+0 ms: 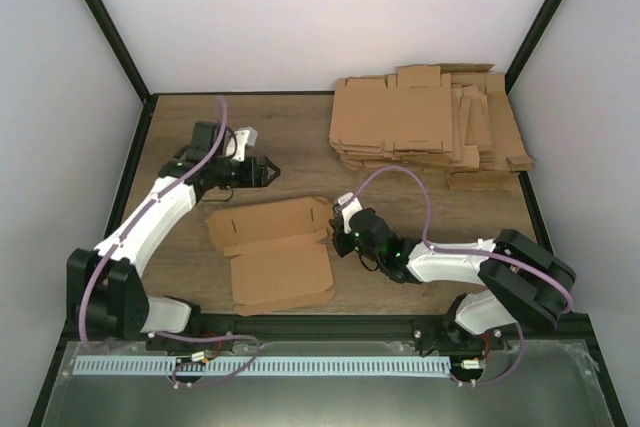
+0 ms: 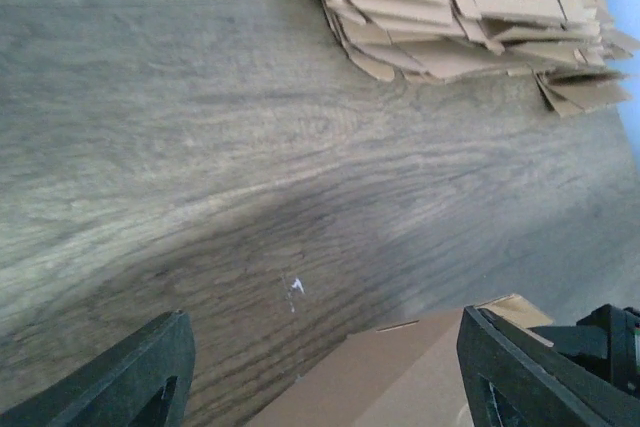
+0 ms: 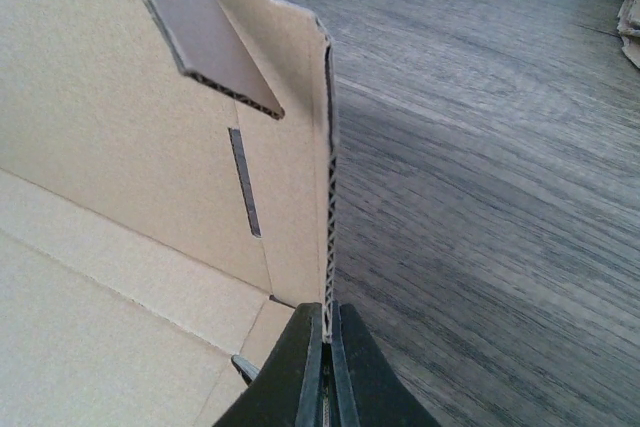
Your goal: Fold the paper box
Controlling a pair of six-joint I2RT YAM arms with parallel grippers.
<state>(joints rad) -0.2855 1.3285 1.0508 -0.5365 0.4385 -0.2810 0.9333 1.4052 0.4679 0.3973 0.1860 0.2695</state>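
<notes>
The paper box (image 1: pixel 270 252) is a brown creased cardboard sheet lying mid-table, its right side flap raised. My right gripper (image 1: pixel 345 230) is shut on the edge of that flap; in the right wrist view the jaws (image 3: pixel 328 319) pinch the upright corrugated edge of the box (image 3: pixel 120 197), with a slit and a small raised tab beside it. My left gripper (image 1: pixel 268 172) is open and empty, above the table just beyond the box's far edge. In the left wrist view (image 2: pixel 320 367) its fingers are wide apart and a corner of the box (image 2: pixel 400 372) shows between them.
A pile of flat brown cardboard blanks (image 1: pixel 430 127) lies at the back right; it also shows in the left wrist view (image 2: pixel 460 17). The wooden table (image 1: pixel 180 247) is bounded by a black frame and white walls.
</notes>
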